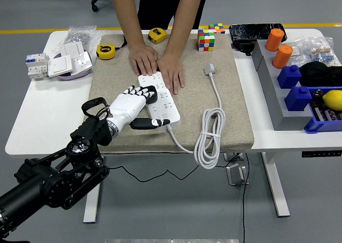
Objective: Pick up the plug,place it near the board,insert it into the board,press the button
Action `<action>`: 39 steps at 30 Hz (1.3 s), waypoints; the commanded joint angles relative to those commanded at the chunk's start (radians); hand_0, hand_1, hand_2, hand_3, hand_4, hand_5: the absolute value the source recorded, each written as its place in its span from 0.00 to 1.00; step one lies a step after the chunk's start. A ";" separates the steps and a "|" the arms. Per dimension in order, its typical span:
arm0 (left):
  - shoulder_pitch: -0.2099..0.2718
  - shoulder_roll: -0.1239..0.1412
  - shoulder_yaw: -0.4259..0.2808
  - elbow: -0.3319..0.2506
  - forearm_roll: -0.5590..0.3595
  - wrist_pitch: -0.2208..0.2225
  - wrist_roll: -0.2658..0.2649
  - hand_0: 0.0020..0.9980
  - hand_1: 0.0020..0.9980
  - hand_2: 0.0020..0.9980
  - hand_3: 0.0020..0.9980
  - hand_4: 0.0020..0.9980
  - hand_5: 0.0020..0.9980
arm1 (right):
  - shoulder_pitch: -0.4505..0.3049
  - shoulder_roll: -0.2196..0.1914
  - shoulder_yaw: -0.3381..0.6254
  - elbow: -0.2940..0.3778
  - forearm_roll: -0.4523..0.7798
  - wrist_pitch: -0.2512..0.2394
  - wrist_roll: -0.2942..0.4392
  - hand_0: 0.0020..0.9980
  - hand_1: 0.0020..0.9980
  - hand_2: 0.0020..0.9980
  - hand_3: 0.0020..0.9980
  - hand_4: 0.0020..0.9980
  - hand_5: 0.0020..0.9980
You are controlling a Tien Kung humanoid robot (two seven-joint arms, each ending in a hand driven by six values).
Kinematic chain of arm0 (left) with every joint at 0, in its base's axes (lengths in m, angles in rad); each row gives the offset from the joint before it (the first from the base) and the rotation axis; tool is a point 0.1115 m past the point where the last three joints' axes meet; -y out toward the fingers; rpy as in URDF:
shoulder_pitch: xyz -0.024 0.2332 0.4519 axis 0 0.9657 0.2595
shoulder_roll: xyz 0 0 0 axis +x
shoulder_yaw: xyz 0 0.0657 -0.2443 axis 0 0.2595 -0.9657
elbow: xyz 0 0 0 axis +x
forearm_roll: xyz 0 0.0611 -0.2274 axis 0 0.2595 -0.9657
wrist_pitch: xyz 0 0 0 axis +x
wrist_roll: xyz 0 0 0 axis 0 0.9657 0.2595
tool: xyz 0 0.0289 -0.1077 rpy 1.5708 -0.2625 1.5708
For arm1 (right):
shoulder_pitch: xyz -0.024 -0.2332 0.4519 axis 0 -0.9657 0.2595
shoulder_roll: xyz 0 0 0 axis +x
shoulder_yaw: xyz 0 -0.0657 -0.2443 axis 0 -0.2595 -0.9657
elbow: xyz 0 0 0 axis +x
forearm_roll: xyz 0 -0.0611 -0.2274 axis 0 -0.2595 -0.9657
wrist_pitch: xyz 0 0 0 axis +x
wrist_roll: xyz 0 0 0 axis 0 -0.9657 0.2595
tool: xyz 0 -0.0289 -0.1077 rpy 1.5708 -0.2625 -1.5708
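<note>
White plastic marks the power strip [158, 100], which lies on a beige mat [230, 93] at the middle of the worktop [37, 120]. The robot's left hand [130, 105] rests over the near left part of the strip, its fingers [140, 92] lying open on top of the black plug [148, 95], which sits on the strip's left row of sockets. The thumb lies along the strip's near end. Whether the pins are fully seated I cannot tell; the hand hides the joint. My judgement is that picking up and bringing the plug over are done, insertion is in hand or just finished, and the button press is left. The button itself I can make out near the strip's near end.

At the strip's far end a person's two hands [157, 64] press flat, one on the mat just beside the strip and one on its far right corner, holding it steady. They leave the near part free for the robot. Right of the strip its white cable [209, 133] lies coiled, ending in a white plug [209, 69]. Beyond the strip are a colour cube [206, 40] and two yellow tape measures [106, 51]. Far left of it sit white switches [67, 64]; far right, blue and orange parts [291, 67] on a grey rack. The right arm is out of view.
</note>
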 joint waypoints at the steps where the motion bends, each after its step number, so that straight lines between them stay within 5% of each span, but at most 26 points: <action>1: 0.000 0.000 -0.002 0.001 -0.001 0.000 -0.001 1.00 1.00 0.98 0.91 1.00 1.00 | 0.000 0.000 0.000 0.000 -0.001 0.000 0.000 0.97 0.91 0.86 0.86 1.00 0.92; 10: 0.005 0.008 -0.021 -0.047 0.004 0.017 -0.011 1.00 1.00 0.98 0.90 1.00 1.00 | 0.000 -0.001 0.000 0.000 -0.003 -0.001 -0.001 0.97 0.91 0.86 0.86 1.00 0.92; 16: 0.038 0.023 -0.012 -0.226 -0.083 0.049 -0.003 1.00 1.00 0.97 0.90 1.00 1.00 | -0.002 -0.003 0.001 0.000 -0.007 -0.001 -0.001 0.97 0.91 0.86 0.86 1.00 0.92; 17: 0.046 0.024 -0.004 -0.272 -0.122 0.046 0.007 0.62 0.61 0.63 0.88 0.90 0.59 | -0.002 -0.003 0.001 0.000 -0.008 -0.001 -0.002 0.97 0.91 0.86 0.86 1.00 0.92; 22: 0.072 0.010 0.002 -0.455 -0.131 -0.086 0.090 0.62 0.61 0.63 0.88 0.90 0.59 | -0.003 -0.003 -0.001 0.000 -0.009 0.000 -0.001 0.97 0.91 0.86 0.86 1.00 0.92; 23: 0.074 0.009 0.006 -0.482 -0.112 -0.124 0.113 0.19 0.09 0.21 0.91 0.61 0.24 | -0.003 -0.003 -0.002 0.000 -0.008 0.000 -0.001 0.97 0.91 0.86 0.86 1.00 0.92; 24: 0.074 0.008 0.008 -0.495 -0.106 -0.156 0.127 0.19 0.09 0.21 0.91 0.61 0.24 | -0.003 -0.002 -0.002 0.000 -0.007 0.000 -0.001 0.97 0.91 0.86 0.86 1.00 0.92; 28: 0.060 0.004 0.014 -0.480 -0.079 -0.247 0.170 0.19 0.09 0.21 0.91 0.61 0.24 | -0.002 -0.003 0.000 0.000 -0.009 0.000 -0.002 0.97 0.91 0.86 0.86 1.00 0.92; 30: 0.055 0.001 0.012 -0.457 -0.071 -0.271 0.185 0.14 0.06 0.18 0.92 0.53 0.16 | -0.001 -0.003 0.000 0.000 -0.007 0.001 -0.001 0.97 0.91 0.86 0.86 1.00 0.92; 39: 0.041 -0.013 0.004 -0.328 -0.030 -0.329 0.222 0.14 0.05 0.17 0.93 0.51 0.13 | -0.001 0.000 0.006 0.000 -0.008 0.000 -0.001 0.97 0.91 0.86 0.86 1.00 0.92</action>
